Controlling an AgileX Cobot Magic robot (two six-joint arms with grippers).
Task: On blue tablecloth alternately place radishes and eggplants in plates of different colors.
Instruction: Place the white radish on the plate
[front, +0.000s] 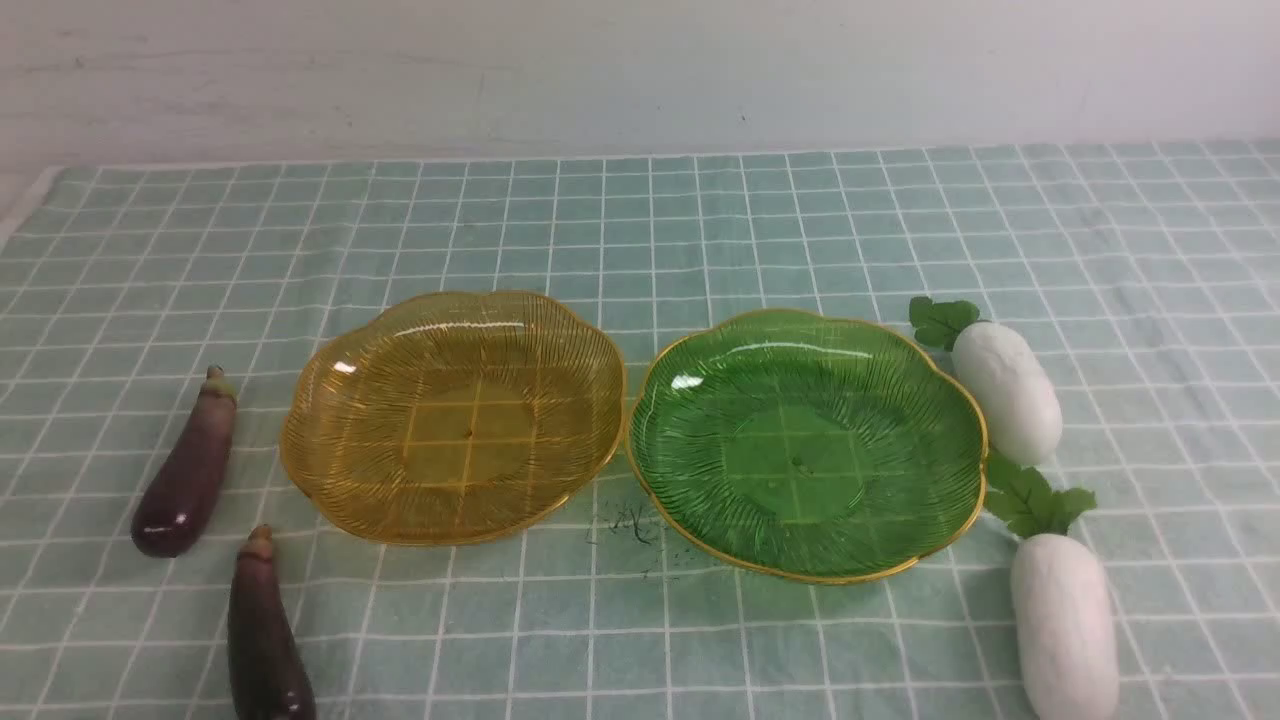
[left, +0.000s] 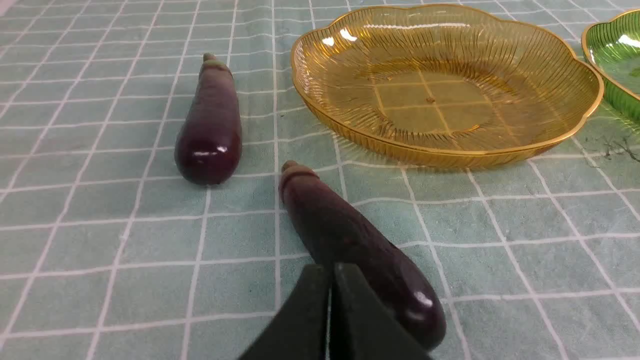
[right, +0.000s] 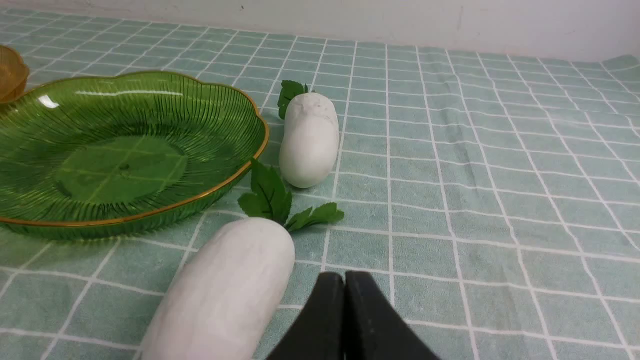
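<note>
Left pincer (left: 331, 270) and right pincer (right: 344, 276), both pressed together, appear only in wrist views; front view alone shows the green plate (front: 800, 440) whole.

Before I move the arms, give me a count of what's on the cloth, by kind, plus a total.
Eggplants: 2
Radishes: 2
Plates: 2 (one amber, one green)
Total: 6

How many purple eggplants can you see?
2. The farther eggplant lies on the tablecloth left of the amber plate. The nearer eggplant lies closer to the robot, partly cut off by the front view's edge. None looks hidden.
</note>
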